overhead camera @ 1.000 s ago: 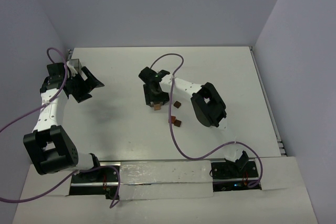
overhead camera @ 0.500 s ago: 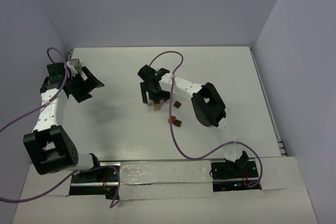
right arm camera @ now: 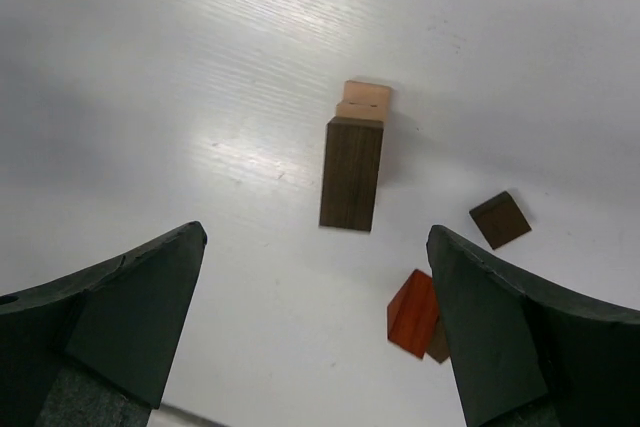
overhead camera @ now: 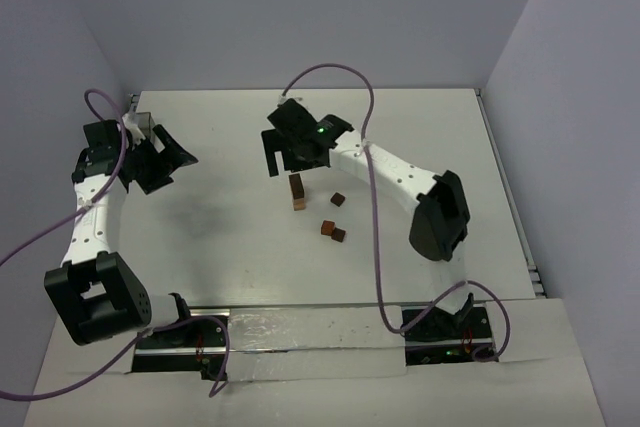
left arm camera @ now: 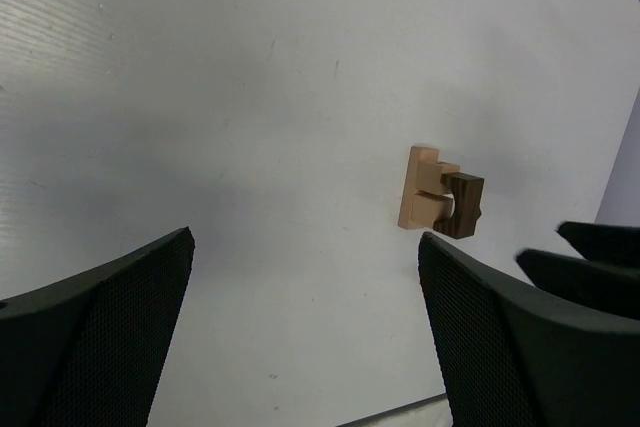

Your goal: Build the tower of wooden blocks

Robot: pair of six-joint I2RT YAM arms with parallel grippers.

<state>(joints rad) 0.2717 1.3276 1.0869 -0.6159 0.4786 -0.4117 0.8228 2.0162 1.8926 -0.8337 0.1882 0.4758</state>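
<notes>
A: At the middle of the white table [overhead camera: 215, 247], a narrow stack of small tan and dark brown wooden blocks [overhead camera: 297, 192] stands free. Step?
B: Between placements, I'd judge. Next calls for fetching one of the loose dark and reddish wooden cubes [overhead camera: 328, 229] nearby.
A: Right gripper [overhead camera: 288, 159]?
B: Jaws wide apart, empty, hovering by the stack, touching nothing (left gripper [overhead camera: 158, 162] likewise, well apart).

From above, the wood block tower [overhead camera: 297, 191] was too small to count its blocks. In the right wrist view, a reddish block [right arm camera: 412, 313] hid most of a dark block [right arm camera: 438, 346] behind it.
</notes>
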